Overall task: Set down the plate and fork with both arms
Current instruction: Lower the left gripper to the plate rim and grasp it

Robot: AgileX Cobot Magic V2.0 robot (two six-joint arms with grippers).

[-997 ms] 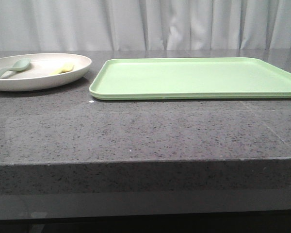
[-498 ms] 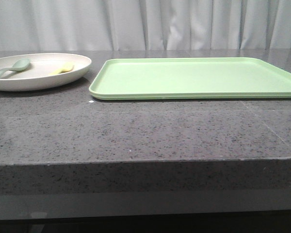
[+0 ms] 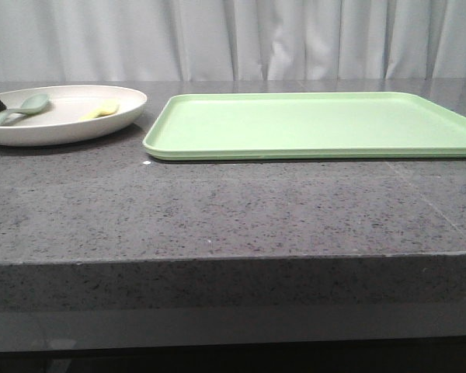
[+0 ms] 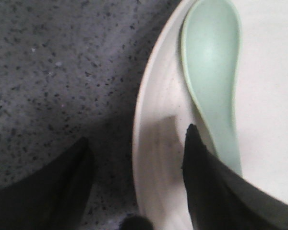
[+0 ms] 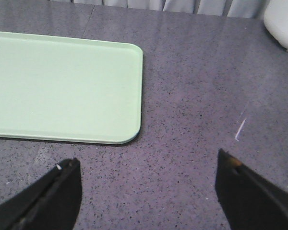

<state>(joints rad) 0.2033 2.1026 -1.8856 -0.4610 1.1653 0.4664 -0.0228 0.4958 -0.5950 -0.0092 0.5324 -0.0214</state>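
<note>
From the front camera I see the plate (image 3: 62, 116) at about ten o'clock on the dark speckled stone table (image 3: 217, 210), just left of the light-green tray (image 3: 318, 124), the two close but apart. The pale-yellow fork (image 3: 101, 109) lies inside the plate toward its right side, and the grey-green spoon (image 3: 19, 109) lies in the left part.

My left gripper (image 4: 137, 158) is partly open, straddling the plate's rim: one finger (image 4: 206, 191) sits over the plate's inner slope just beside the spoon's handle, the other hangs over bare table outside the rim. I can't tell whether either finger touches anything. In the front view only a dark sliver of that arm shows at the far left edge.

My right gripper (image 5: 149, 191) is also spread apart, holding nothing, above bare table near a rounded corner of the tray. A white rounded object (image 5: 283, 24) sits at the frame's corner.
</note>
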